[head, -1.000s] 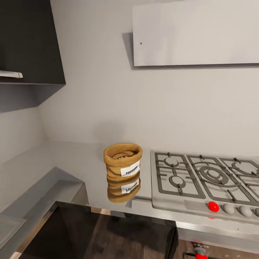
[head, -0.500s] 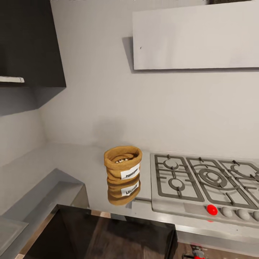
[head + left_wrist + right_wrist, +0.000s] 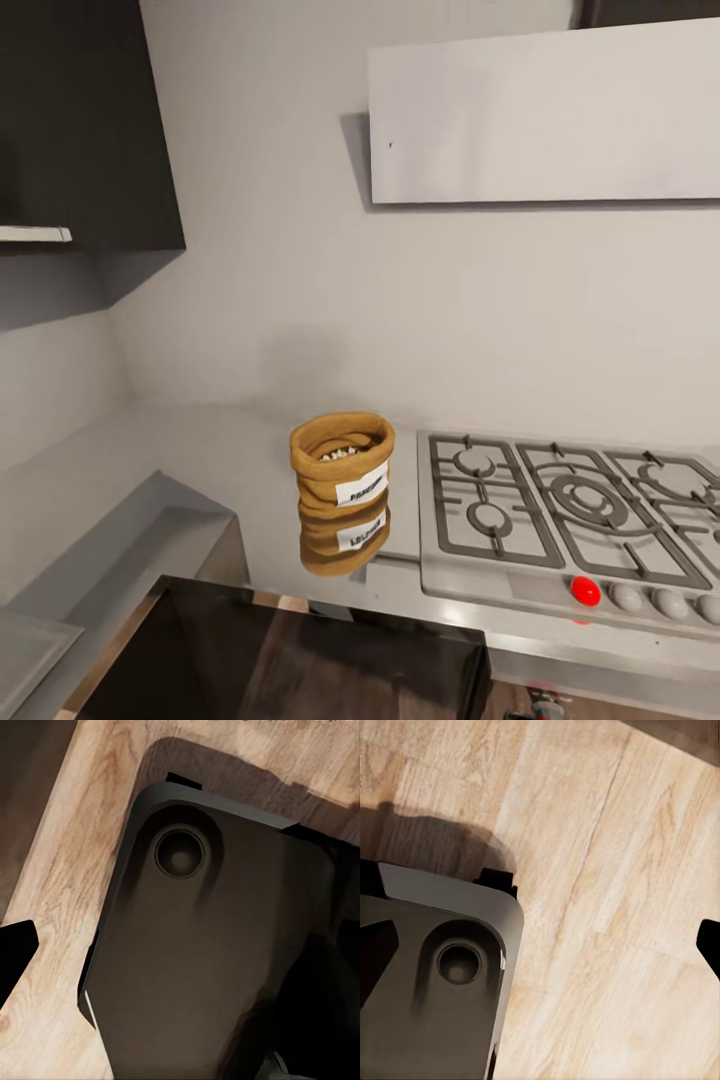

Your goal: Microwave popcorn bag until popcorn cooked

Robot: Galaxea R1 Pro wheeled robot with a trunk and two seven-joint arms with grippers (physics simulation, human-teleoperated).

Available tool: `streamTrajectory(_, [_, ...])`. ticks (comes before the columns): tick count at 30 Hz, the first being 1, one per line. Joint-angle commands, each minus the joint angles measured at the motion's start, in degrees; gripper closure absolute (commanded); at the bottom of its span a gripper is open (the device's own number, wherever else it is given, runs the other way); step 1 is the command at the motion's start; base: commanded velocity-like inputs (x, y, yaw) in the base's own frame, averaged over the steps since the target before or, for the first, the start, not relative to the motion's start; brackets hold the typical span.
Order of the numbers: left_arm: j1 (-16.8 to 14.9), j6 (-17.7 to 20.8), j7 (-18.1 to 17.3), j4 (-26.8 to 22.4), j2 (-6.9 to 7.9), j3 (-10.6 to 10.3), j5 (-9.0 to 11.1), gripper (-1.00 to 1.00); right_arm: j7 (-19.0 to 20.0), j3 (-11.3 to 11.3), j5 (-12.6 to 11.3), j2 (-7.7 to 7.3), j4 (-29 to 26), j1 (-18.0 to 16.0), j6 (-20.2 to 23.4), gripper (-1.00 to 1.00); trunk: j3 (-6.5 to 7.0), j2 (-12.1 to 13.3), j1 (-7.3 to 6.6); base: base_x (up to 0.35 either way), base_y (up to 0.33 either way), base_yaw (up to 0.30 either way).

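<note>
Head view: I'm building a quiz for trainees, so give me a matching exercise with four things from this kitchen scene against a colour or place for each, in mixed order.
Things:
1. popcorn bag
2. gas hob
3. leftmost hob knob
4. wall cabinet

Descriptions:
A. bright red
B. dark, mounted high at the view's left
C. tan-brown, standing upright on the glossy countertop
D. steel with grates, beside the bag

Pairs: 1-C, 2-D, 3-A, 4-B

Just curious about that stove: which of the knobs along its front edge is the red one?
The leftmost knob on the hob, nearest the popcorn bag; the knobs to its right are grey.
</note>
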Motion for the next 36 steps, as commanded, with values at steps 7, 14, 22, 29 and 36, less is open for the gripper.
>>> streamTrajectory(7, [0.0, -0.1, 0.0, 0.0, 0.01, 0.1, 0.2, -1.00, 0.1, -0.4, 0.5, 0.38, 0.2, -0.1, -0.3, -1.00, 1.21, 2.8, -1.54, 0.000, 0.000, 0.000])
streamTrajectory(14, [0.0, -0.1, 0.0, 0.0, 0.01, 0.1, 0.3, -1.00, 0.1, -0.4, 0.5, 0.40, 0.2, -0.1, -0.1, -1.00, 2.46, 5.6, -3.08, 0.000, 0.000, 0.000])
streamTrajectory(22, [0.0, -0.1, -0.1, -0.1, 0.10, 0.1, 0.2, -1.00, 0.1, -0.4, 0.5, 0.33, 0.2, -0.1, -0.2, -1.00, 2.46, 5.6, -3.08, 0.000, 0.000, 0.000])
streamTrajectory(29, [0.0, -0.1, -0.1, 0.0, 0.02, 0.1, 0.2, -1.00, 0.1, -0.4, 0.5, 0.32, 0.2, -0.1, -0.2, -1.00, 2.46, 5.6, -3.08, -0.228, 0.000, 0.000])
streamTrajectory(36, [0.0, -0.1, -0.2, 0.0, 0.06, 0.0, 0.1, -1.00, 0.1, -0.4, 0.5, 0.33, 0.2, -0.1, -0.3, -1.00, 2.46, 5.6, -3.08, -0.231, 0.000, 0.000])
